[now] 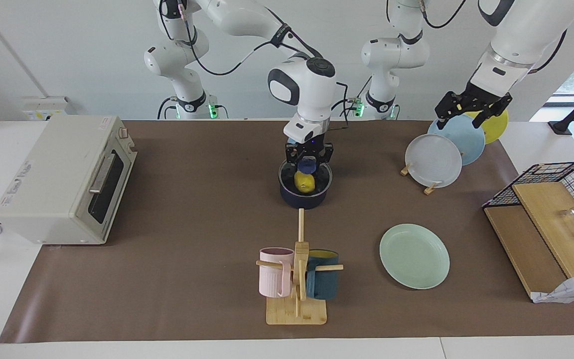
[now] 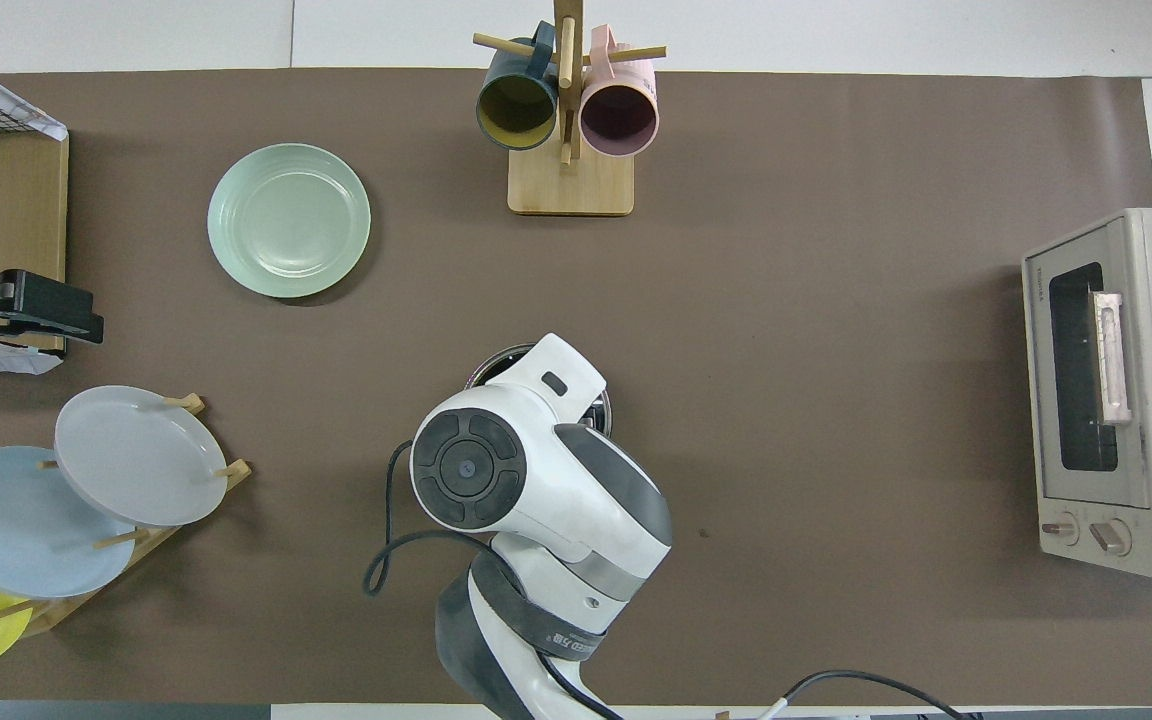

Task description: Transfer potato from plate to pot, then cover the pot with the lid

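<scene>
The dark navy pot [image 1: 305,199] stands mid-table. The yellow potato [image 1: 304,182] lies inside it, seen through the clear glass lid [image 1: 320,175] that rests on the pot's rim. My right gripper [image 1: 308,160] reaches straight down and is shut on the lid's blue knob [image 1: 308,165]. From overhead the right arm hides most of the pot [image 2: 489,367]. The mint-green plate [image 1: 414,256] [image 2: 289,220] lies bare, farther from the robots and toward the left arm's end. My left gripper [image 1: 472,110] [image 2: 76,318] waits open in the air over the plate rack.
A wooden rack holds grey [image 1: 433,160], light blue [image 1: 464,138] and yellow plates upright. A mug tree [image 1: 298,279] with a pink and a dark blue mug stands farther out than the pot. A toaster oven [image 1: 65,179] sits at the right arm's end, a wire basket [image 1: 556,174] at the left arm's.
</scene>
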`<move>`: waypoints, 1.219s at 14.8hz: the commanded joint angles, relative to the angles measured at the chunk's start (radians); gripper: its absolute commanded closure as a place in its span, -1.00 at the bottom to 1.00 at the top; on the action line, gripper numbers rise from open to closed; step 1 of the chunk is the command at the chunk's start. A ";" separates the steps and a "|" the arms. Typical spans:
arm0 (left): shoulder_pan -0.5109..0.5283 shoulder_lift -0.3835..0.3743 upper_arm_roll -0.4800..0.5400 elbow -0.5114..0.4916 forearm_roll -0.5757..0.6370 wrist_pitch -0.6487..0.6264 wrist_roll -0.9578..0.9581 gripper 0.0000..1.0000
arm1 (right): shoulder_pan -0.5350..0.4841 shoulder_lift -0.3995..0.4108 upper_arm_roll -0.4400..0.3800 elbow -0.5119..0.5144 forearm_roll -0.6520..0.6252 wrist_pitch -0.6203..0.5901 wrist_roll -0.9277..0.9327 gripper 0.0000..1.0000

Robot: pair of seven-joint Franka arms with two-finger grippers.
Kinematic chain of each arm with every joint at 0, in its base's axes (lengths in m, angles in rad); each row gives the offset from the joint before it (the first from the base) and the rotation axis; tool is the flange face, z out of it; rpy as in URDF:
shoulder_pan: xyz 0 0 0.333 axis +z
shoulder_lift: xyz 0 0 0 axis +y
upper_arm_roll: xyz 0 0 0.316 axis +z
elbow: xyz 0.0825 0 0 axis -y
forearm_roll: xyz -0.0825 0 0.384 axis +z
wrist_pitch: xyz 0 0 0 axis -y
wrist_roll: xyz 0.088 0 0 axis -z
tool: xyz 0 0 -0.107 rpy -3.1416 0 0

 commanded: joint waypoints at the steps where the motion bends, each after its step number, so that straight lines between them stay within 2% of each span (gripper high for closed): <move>1: 0.002 0.009 0.008 0.017 0.008 -0.009 0.036 -1.00 | 0.007 -0.020 0.003 -0.054 -0.007 0.046 0.028 1.00; 2: 0.005 0.009 0.008 0.017 0.008 -0.004 0.045 -1.00 | 0.007 -0.020 0.003 -0.054 -0.007 0.046 0.028 1.00; 3: 0.005 0.009 0.008 0.015 0.008 0.008 0.048 -1.00 | 0.004 -0.020 0.003 -0.054 -0.007 0.046 0.028 0.58; 4: 0.005 0.009 0.008 0.015 0.008 0.013 0.046 -1.00 | 0.001 -0.020 0.003 -0.054 -0.007 0.046 0.028 -0.93; 5: 0.003 0.009 0.008 0.013 0.008 0.023 0.048 -1.00 | -0.001 -0.018 0.003 -0.050 -0.007 0.045 0.027 -1.00; 9: 0.005 0.004 0.008 0.003 0.008 0.033 0.046 -1.00 | -0.036 -0.038 0.001 -0.016 -0.006 -0.007 0.004 -1.00; 14: 0.005 0.004 0.008 0.003 0.007 0.036 0.048 -1.00 | -0.121 -0.053 0.001 0.122 0.011 -0.197 -0.111 -1.00; 18: 0.003 0.006 0.008 0.003 0.007 0.036 0.045 -1.00 | -0.249 -0.147 0.000 0.137 0.024 -0.377 -0.319 -1.00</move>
